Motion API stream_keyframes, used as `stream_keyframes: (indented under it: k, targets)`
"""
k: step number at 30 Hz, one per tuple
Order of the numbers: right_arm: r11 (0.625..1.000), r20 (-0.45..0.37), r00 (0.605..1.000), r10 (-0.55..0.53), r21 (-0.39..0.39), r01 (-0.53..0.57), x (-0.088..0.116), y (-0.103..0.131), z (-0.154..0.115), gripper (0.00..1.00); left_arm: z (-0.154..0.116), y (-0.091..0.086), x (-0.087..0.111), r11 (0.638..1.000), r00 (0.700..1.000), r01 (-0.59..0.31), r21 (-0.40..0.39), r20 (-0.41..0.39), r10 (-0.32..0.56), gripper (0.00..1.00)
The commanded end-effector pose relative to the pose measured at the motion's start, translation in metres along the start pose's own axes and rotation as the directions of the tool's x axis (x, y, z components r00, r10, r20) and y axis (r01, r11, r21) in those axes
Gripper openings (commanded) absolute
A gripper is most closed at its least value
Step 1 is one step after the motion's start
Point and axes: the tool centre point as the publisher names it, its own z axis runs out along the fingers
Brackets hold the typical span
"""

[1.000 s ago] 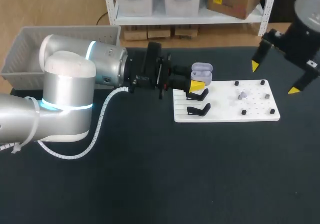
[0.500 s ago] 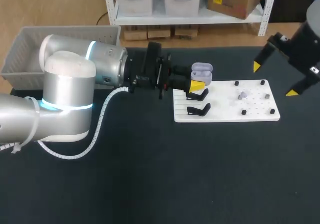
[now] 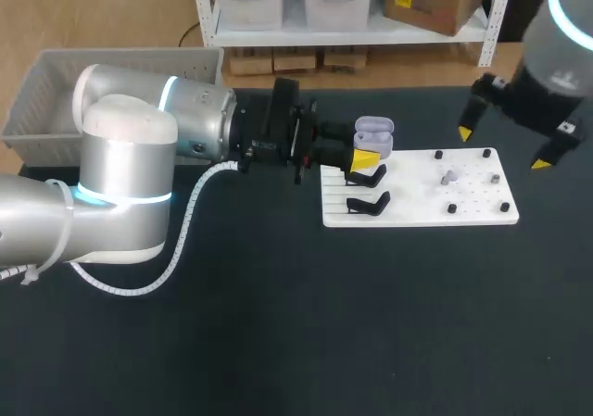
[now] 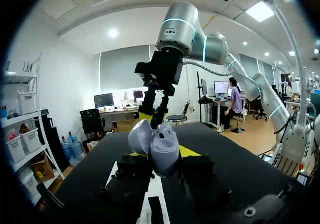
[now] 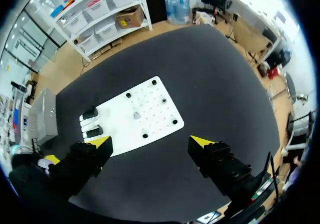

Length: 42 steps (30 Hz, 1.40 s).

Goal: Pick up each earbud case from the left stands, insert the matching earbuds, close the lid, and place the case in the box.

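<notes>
The left gripper is held well above the far-left end of the white rectangular pegboard, its arm stretched across the black table from the left. Between its fingers sits the small lavender plastic earbud case, upright with its lid tipped open. From the head view only one yellow tip shows, pressed just beside the case's near side; the other is hidden behind it.

The left wrist view fills that in: the lavender plastic earbud case stands squarely in the middle of the left gripper, a black finger block against each flank and a sliver of yellow behind each. The jaws are narrowed to the case's width and clamped on it from both sides. The open lid leans off to one side of the shell.

Two black stands sit on the board just nearer than the case. Out on the board's peg field lies a small grey earbud, well apart from the case.

The right gripper hangs above the board's far right edge, fingers spread wide and holding nothing. In its own wrist view, the right gripper frames the white rectangular pegboard well below, with the small grey earbud near the board's middle.

A grey plastic basket stands at the table's far left corner, behind the left arm.
</notes>
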Motion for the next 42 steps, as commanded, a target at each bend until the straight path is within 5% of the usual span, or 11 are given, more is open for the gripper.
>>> stream_keyframes:
  k: [1,14,31,42]
  targets:
    - [0.995,0.038,0.995,-0.095,0.044,0.093,-0.001,0.013,0.018,1.00,0.000,-0.001,0.000,1.000,1.000,-0.001,-0.002,-0.001,0.001,0.00]
    - [0.979,-0.031,0.980,-0.197,-0.066,0.194,-0.004,0.027,0.047,1.00,0.000,-0.001,0.000,1.000,1.000,-0.001,-0.002,-0.001,0.001,0.00]
    - [0.986,-0.114,0.981,-0.156,-0.078,0.147,0.004,0.030,0.086,1.00,0.000,-0.001,0.000,1.000,1.000,-0.001,-0.002,-0.001,0.001,0.00]
    - [0.988,-0.145,0.979,-0.142,-0.073,0.133,-0.001,0.032,0.104,0.71,0.000,-0.001,0.000,1.000,1.000,-0.001,-0.002,-0.001,0.001,0.00]
